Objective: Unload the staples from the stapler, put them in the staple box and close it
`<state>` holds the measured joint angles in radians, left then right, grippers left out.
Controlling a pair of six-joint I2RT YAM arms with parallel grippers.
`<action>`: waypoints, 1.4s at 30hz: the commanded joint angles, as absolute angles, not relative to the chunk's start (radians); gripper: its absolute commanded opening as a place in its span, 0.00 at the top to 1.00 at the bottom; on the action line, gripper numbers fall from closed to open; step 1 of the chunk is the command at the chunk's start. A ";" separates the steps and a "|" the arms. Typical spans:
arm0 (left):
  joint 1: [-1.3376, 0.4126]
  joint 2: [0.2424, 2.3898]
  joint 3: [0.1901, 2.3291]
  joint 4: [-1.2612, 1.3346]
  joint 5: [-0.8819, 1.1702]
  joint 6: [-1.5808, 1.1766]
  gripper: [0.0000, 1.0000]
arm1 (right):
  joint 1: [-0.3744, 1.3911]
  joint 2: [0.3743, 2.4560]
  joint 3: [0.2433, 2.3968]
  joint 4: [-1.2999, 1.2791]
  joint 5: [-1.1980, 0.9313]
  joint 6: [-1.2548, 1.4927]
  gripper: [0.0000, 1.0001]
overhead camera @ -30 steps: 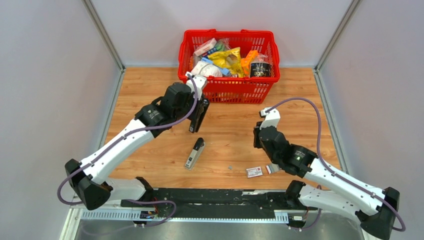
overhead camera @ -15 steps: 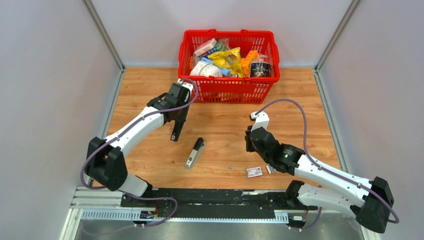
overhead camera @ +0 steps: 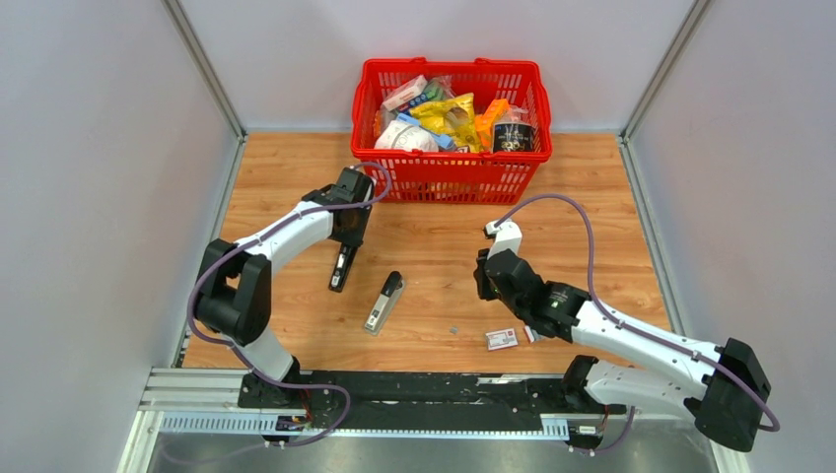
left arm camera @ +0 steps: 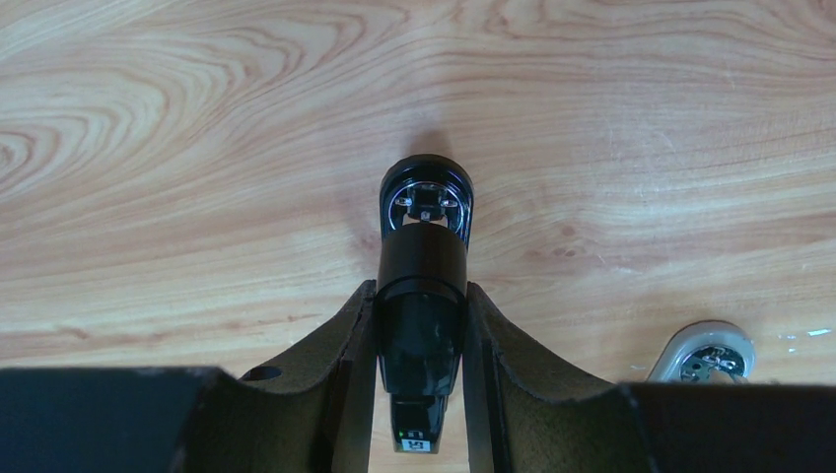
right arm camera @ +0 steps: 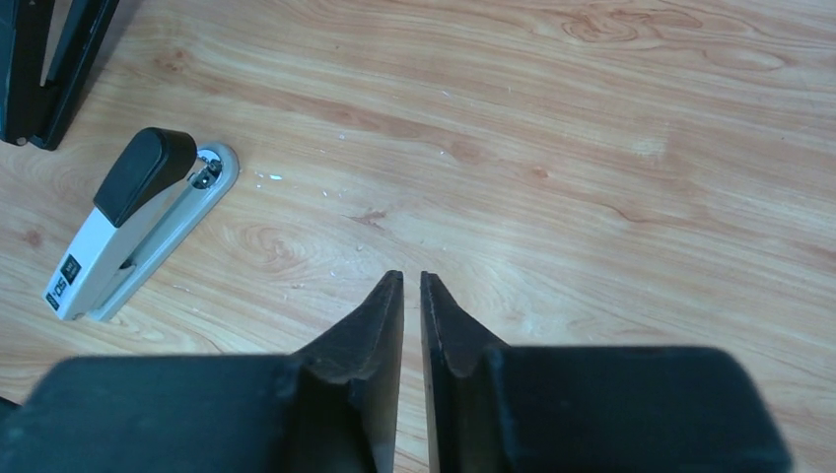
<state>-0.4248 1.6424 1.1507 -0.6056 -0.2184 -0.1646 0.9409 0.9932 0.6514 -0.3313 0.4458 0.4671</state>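
Observation:
My left gripper (overhead camera: 345,248) (left arm camera: 422,293) is shut on a black stapler (overhead camera: 340,271) (left arm camera: 424,256), which points down at the wooden table, its tip close to the surface. A grey stapler with a black top (overhead camera: 384,302) (right arm camera: 128,232) lies flat to the right of it; its metal end (left arm camera: 702,353) shows in the left wrist view. My right gripper (overhead camera: 481,281) (right arm camera: 411,279) hovers over bare wood, open by a narrow gap, holding nothing. A tiny grey staple bit (overhead camera: 453,329) lies on the table. A short silvery staple strip (overhead camera: 530,334) shows beside the right arm.
A small white-and-red box (overhead camera: 501,338) lies near the front edge, just below my right arm. A red basket (overhead camera: 453,183) full of packets stands at the back. Grey walls close in the left and right sides. The black stapler (right arm camera: 39,69) also shows at the right wrist view's top left.
My left arm has swung down and towards the front left, lowering the black stapler to the table. My right arm has moved left, away from the box, and its jaws have parted slightly.

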 commanded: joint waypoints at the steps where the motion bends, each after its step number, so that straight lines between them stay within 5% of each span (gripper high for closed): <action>1: -0.420 1.649 1.157 -0.580 -0.209 -0.153 0.76 | 0.940 0.996 0.664 -0.290 0.443 0.471 0.78; 8: -0.419 1.641 1.167 -0.591 -0.222 -0.163 0.52 | 0.939 0.986 0.653 -0.285 0.437 0.479 0.63; 27: -0.501 1.375 1.151 -0.601 -0.071 -0.202 0.29 | 0.939 0.956 0.644 -0.316 0.456 0.472 0.47; 31: -0.563 1.353 1.091 -0.597 -0.084 -0.207 0.15 | 0.940 0.950 0.644 -0.328 0.459 0.476 0.47; 42: -0.626 1.379 0.997 -0.511 -0.025 -0.232 0.13 | 0.939 0.963 0.638 -0.327 0.448 0.492 0.46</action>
